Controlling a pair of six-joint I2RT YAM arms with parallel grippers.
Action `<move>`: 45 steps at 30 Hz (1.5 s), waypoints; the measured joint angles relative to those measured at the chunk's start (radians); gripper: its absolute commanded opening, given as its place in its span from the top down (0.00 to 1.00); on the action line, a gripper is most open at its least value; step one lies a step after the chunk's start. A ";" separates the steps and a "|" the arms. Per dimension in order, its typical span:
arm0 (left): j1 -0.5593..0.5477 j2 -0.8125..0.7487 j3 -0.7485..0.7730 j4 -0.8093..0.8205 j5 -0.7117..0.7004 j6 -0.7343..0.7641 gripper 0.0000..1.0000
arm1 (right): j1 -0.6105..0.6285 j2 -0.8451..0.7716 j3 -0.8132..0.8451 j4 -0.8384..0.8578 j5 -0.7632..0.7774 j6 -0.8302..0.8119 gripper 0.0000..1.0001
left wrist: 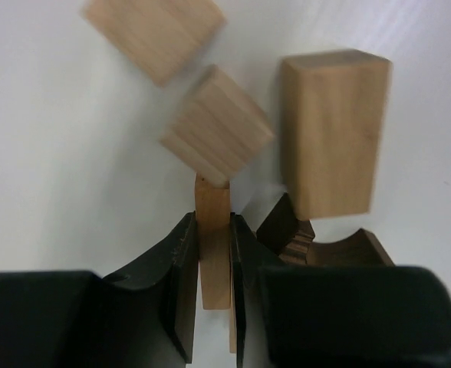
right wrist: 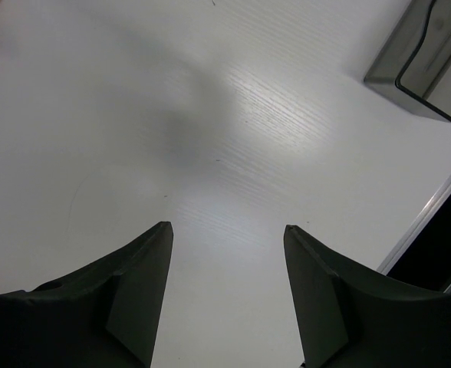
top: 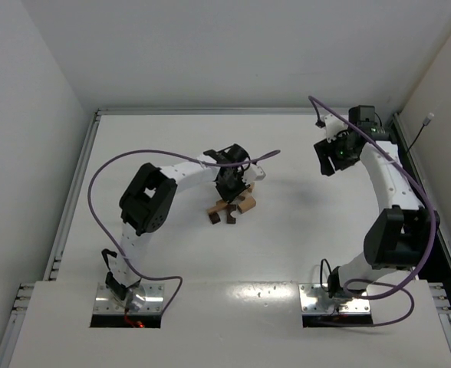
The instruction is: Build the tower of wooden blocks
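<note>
My left gripper [left wrist: 214, 228] is clamped on a thin tan block [left wrist: 212, 264] amid the wood blocks [top: 227, 208] near the centre of the table [top: 325, 238], right gripper [right wrist: 227, 228] spread empty; I judge them light, rigid, smooth: pinch flat opposing faces.

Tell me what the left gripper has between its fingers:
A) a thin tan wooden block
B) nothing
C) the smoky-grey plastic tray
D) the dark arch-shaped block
A: in the left wrist view the left gripper is shut on a thin tan wooden block, with a finger pressed against each of its two faces.
</note>
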 measured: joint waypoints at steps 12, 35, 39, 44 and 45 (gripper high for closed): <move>-0.114 -0.050 -0.075 -0.008 0.061 -0.042 1.00 | -0.029 -0.050 -0.042 -0.002 -0.027 0.001 0.44; 0.075 -0.195 -0.033 0.047 0.064 -0.345 1.00 | -0.048 -0.057 -0.045 -0.011 -0.061 0.007 0.45; 0.169 -0.181 0.011 0.071 0.167 -0.424 1.00 | -0.048 -0.012 -0.022 -0.011 -0.072 0.008 0.45; 0.274 -0.070 0.052 0.108 0.315 -0.486 1.00 | -0.047 0.016 -0.004 -0.016 -0.075 0.012 0.45; 0.288 -0.049 0.052 0.106 0.339 -0.491 1.00 | -0.047 0.016 -0.002 -0.016 -0.075 0.012 0.45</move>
